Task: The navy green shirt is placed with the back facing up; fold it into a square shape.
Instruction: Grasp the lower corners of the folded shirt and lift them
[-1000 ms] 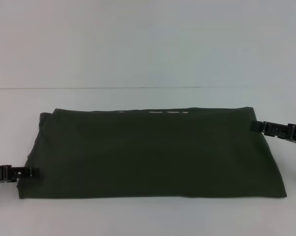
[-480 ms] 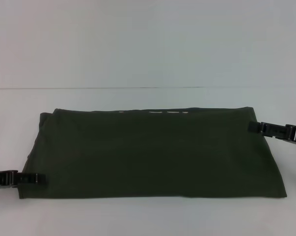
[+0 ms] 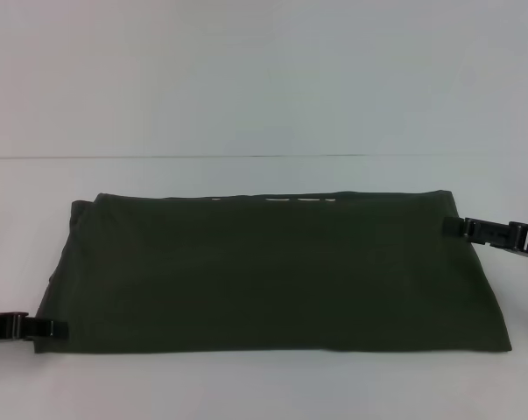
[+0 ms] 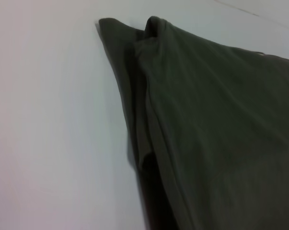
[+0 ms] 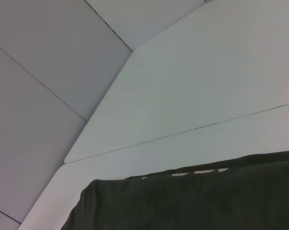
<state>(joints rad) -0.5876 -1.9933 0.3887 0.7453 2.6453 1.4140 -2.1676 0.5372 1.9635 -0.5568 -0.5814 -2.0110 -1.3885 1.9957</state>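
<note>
A broad white worktop [image 3: 246, 105] carries the large dark olive-green shirt of soft fabric [image 3: 272, 271], already doubled into a long, flat band that lies across the near part of the surface, plain side up, with a thin sliver of cream lettering [image 3: 299, 199] peeking out along its far fold. From the left wrist view, the band's left end shows several stacked layers with rumpled corners and a small dark gap between the plies. The black left gripper [image 3: 53, 329] sits low on the worktop, its tip at the shirt's near left corner; the black right gripper [image 3: 456, 227] reaches in at the far right corner, its tip held above the cloth edge. The left set of jaws is not yet closed on fabric; whether the jaws themselves are open, shut or closing cannot be told from here, the tips being too small and dark against the shirt. By the look of it, the lengthwise folds are done and the crosswise fold is in hand: the robot is lining up on the short ends. The next move would likely call for a firm pinch through all layers at one end, then a lift and carry across to the other, keeping the plies together so the square comes out even.
</note>
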